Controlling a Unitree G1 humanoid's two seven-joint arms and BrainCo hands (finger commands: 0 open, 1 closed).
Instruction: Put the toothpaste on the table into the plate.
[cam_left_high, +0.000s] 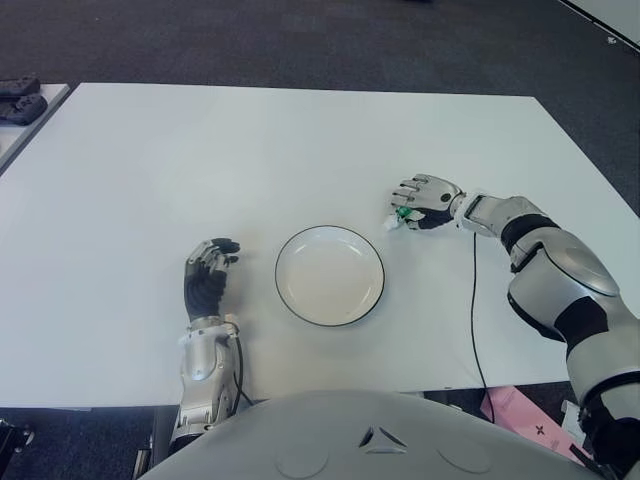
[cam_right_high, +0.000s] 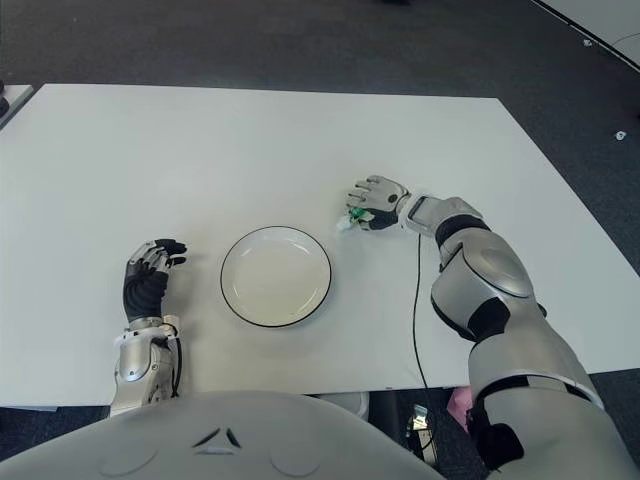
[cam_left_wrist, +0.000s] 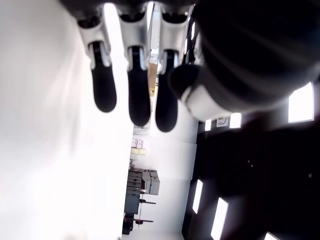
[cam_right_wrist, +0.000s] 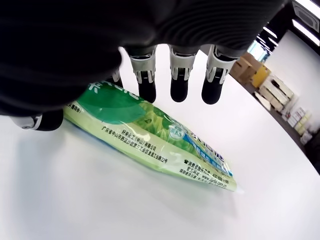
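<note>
The toothpaste (cam_right_wrist: 150, 135), a green and white tube, lies flat on the white table (cam_left_high: 250, 160) just right of the plate. My right hand (cam_left_high: 425, 195) arches over the tube's cap end, open. Its fingertips (cam_right_wrist: 179, 90) hang just above the tube, and the thumb sits by the tube's near side. In the eye views only a small green and white bit of the toothpaste (cam_left_high: 399, 217) shows under the hand. The round white plate (cam_left_high: 330, 275) with a dark rim is empty, near the table's front. My left hand (cam_left_high: 207, 275) shows left of the plate, fingers relaxed and holding nothing.
A thin black cable (cam_left_high: 474, 300) runs from the right wrist over the table to its front edge. Dark objects (cam_left_high: 20, 100) sit on a separate surface at the far left. Dark carpet surrounds the table.
</note>
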